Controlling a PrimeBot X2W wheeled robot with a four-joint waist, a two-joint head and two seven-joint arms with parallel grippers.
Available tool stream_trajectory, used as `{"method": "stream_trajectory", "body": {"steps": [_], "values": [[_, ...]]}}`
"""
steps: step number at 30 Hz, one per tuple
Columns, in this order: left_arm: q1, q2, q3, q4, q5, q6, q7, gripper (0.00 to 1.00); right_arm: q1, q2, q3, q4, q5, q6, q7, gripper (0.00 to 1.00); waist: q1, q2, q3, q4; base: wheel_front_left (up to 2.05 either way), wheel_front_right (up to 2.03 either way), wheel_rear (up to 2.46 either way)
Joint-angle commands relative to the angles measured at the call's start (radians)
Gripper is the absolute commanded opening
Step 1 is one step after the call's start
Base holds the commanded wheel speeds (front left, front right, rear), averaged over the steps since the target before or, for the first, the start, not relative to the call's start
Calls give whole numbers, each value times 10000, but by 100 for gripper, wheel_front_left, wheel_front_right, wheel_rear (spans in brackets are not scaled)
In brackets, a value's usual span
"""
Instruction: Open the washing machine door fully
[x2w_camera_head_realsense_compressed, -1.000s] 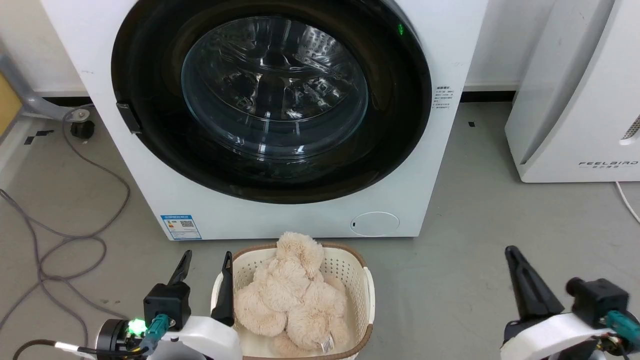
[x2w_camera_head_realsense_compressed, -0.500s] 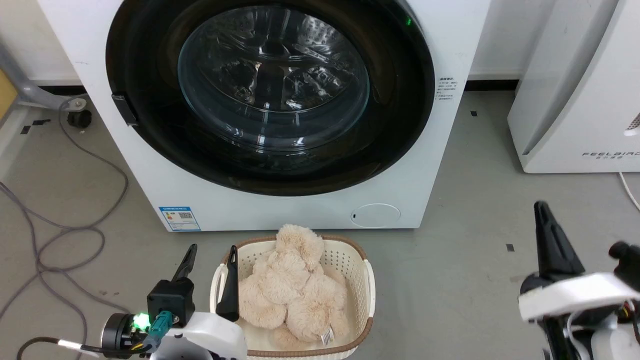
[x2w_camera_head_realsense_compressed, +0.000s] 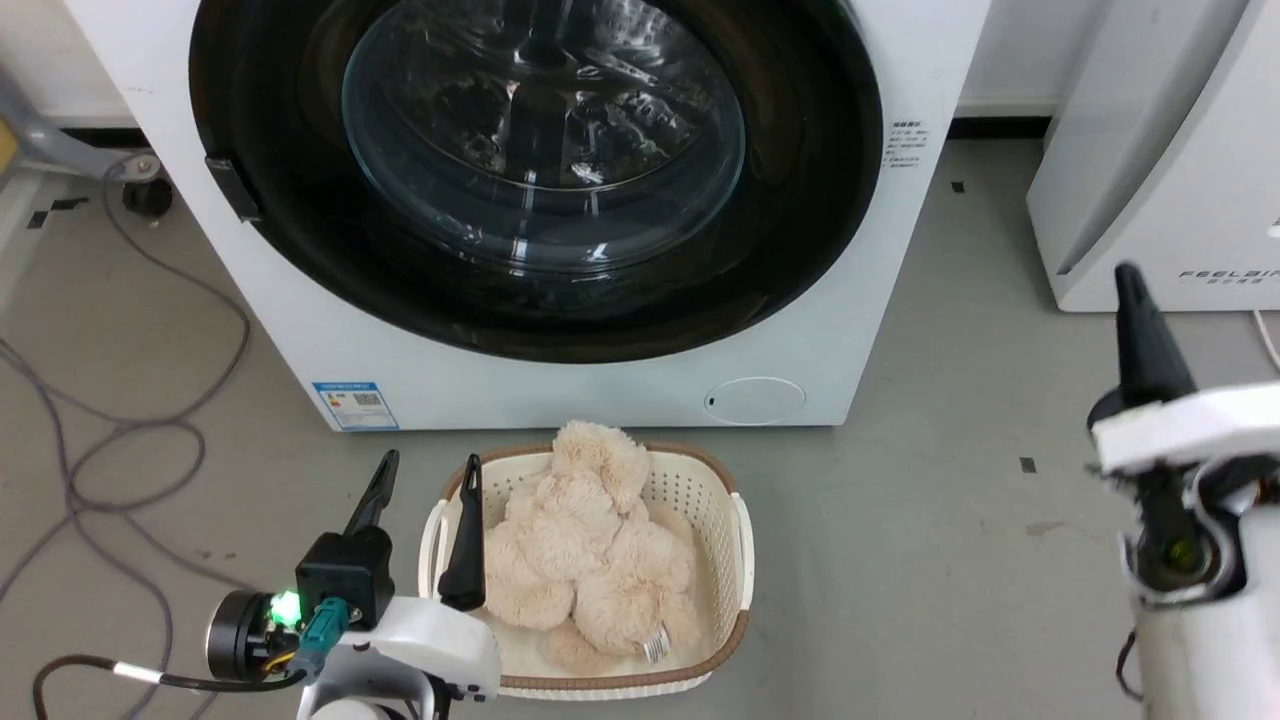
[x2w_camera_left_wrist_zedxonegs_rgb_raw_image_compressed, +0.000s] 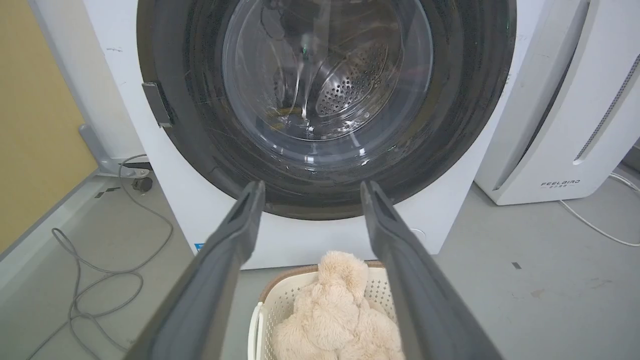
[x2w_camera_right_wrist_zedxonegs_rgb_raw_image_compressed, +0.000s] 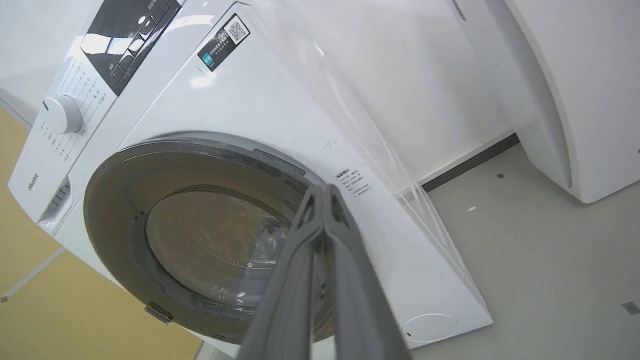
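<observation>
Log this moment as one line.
washing machine door: closed | left gripper: open, empty, beside basket | right gripper: shut, empty, clear of door

Laundry-room or test-lab setting: white washing machine, second white appliance, basket on bare grey floor.

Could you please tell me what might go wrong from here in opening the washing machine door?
The small tab on the glossy washing machine door sits at its left edge, far from the shut right tool; a long reach could slip off.
The open left tool hovers at the basket rim and could knock it.
</observation>
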Motion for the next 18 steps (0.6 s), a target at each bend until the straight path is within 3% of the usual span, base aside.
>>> {"method": "stream_trajectory", "body": {"steps": [1, 18], "values": [[-216, 10, -44, 12, -37, -4, -106, 100, -588, -136, -137, 334, 446, -2, 140, 0, 0, 0, 95, 51, 0, 0, 0], [-866, 11, -310, -194, -58, 7, -462, 100, -4936, -1030, -73, 3851, 2360, -3, 1760, 0, 0, 0, 1098, 425, 0, 0, 0]]}}
